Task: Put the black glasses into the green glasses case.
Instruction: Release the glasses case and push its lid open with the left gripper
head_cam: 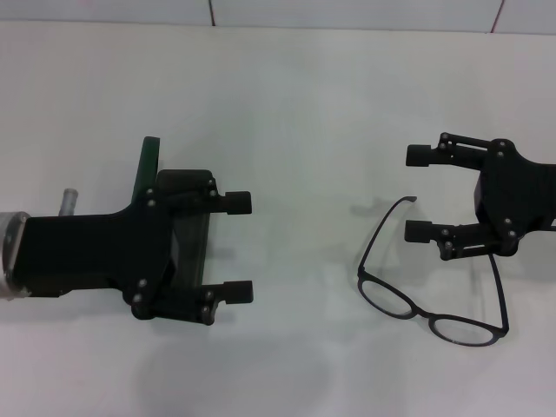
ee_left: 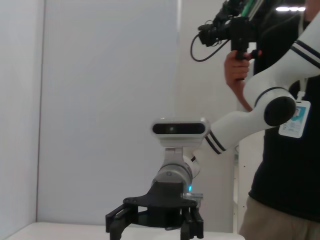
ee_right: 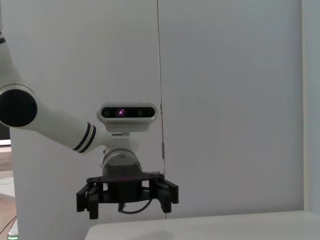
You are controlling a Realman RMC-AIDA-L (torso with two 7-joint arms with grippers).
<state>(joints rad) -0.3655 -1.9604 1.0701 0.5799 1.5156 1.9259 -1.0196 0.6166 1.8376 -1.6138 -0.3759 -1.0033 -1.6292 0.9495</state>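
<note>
A pair of black glasses (head_cam: 432, 300) lies on a white bench (head_cam: 295, 113), toward the right side of the head view. Their temple arms are unfolded and the two rounded lenses face the near edge. One temple curves up toward the right claw (head_cam: 415, 193), whose lower finger appears just below that temple's tip in the head view. The right claw is spread wide, fingers pointing toward the middle of the bench, holding nothing.

On the left, the green glasses case (head_cam: 152, 169) is mostly hidden under the left claw (head_cam: 236, 248); only a dark green edge shows, standing up beyond it. The left claw is also spread wide and grips nothing.

Each wrist view shows the opposite arm's claw, fingers apart. In the left wrist view a person (ee_left: 285, 150) stands behind, holding a camera (ee_left: 225, 27).
</note>
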